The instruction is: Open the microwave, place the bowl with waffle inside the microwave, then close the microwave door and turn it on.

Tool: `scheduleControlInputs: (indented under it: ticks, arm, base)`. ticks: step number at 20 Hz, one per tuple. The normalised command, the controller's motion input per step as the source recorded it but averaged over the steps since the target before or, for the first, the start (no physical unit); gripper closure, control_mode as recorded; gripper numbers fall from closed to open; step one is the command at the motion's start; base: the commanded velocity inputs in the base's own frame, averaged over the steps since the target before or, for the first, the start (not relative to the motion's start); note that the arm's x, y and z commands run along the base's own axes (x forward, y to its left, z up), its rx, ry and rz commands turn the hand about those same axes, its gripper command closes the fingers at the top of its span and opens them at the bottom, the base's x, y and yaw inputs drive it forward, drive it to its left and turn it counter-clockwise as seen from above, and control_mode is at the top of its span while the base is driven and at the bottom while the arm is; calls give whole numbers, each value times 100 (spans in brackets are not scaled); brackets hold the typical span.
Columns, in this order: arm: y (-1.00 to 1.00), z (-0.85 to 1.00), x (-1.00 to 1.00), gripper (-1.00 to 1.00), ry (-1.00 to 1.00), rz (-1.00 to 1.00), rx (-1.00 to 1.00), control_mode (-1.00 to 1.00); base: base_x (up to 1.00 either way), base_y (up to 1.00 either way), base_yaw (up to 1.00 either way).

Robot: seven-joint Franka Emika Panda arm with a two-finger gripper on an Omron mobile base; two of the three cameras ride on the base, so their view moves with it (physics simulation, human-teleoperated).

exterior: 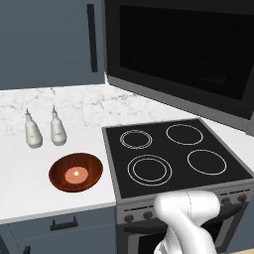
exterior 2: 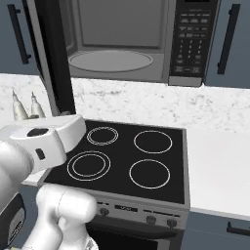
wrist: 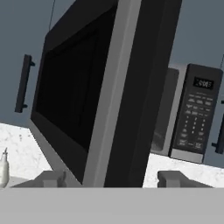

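The microwave [exterior 2: 127, 44] hangs above the far edge of the black four-ring stovetop [exterior 2: 122, 158], and the microwave door [exterior: 181, 54] stands swung open toward the left, its dark window and grey edge facing out over the stove. Through the opening, the right base view shows the grey cavity with its round turntable plate [exterior 2: 111, 61] and the button panel [exterior 2: 191, 41] on the right side. The jaws [wrist: 114, 178] are open: in the hand view the two finger tips [wrist: 51, 178] stand well apart at the bottom, one on each side of the door's near edge, and nothing is held between them. I cannot tell whether either tip touches the door.

The bowl [exterior: 76, 172] sits on the white marble counter [exterior: 30, 183] to the left of the stovetop, near the front edge, with the waffle [exterior: 76, 173] lying in its middle. Two pale bottles [exterior: 45, 129] stand side by side on the counter just beyond the bowl, toward the wall. A blue-grey cabinet door [exterior: 49, 42] with a dark vertical handle hangs to the left of the microwave.
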Motion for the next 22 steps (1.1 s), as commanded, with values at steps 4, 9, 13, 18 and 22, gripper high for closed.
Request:
scheduleControlInputs:
  ticks: [4, 9, 13, 18, 22]
  arm:
    - [-12, 5, -100, -100, -22, 0, 0, -100]
    - [-68, 36, -54, -100, -3, 0, 13, -100]
    - [-94, 8, 63, -100, 16, 19, 25, -100]
    - [-57, -45, 96, -100, 6, 40, 12, -100]
    - [-9, -32, 77, -100, 11, 43, 27, -100]
  base:
    - [0, 0, 0]
    - [0, 0, 0]
    - [0, 0, 0]
    - [0, 0, 0]
    - [0, 0, 0]
